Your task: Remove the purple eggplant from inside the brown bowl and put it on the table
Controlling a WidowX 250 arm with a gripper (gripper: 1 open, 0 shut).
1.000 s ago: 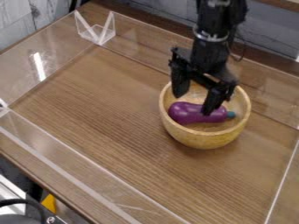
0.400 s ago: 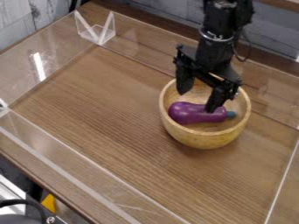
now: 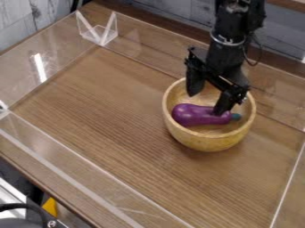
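Open Gripper Above Bowled Eggplant

The brown bowl (image 3: pixel 177 134) is sitting on the right of the table (image 3: pixel 102 129). Above its far half, the black gripper (image 3: pixel 205 87) is spreading wide; the purple eggplant (image 3: pixel 194 115) is lying inside, just nearer, its long axis running left to right.

From where I'm watching, I can't read any text, label, brand, number or sign in this view: I find no legible lettering on the bowl (image 3: pixel 208 141), in it or around it.
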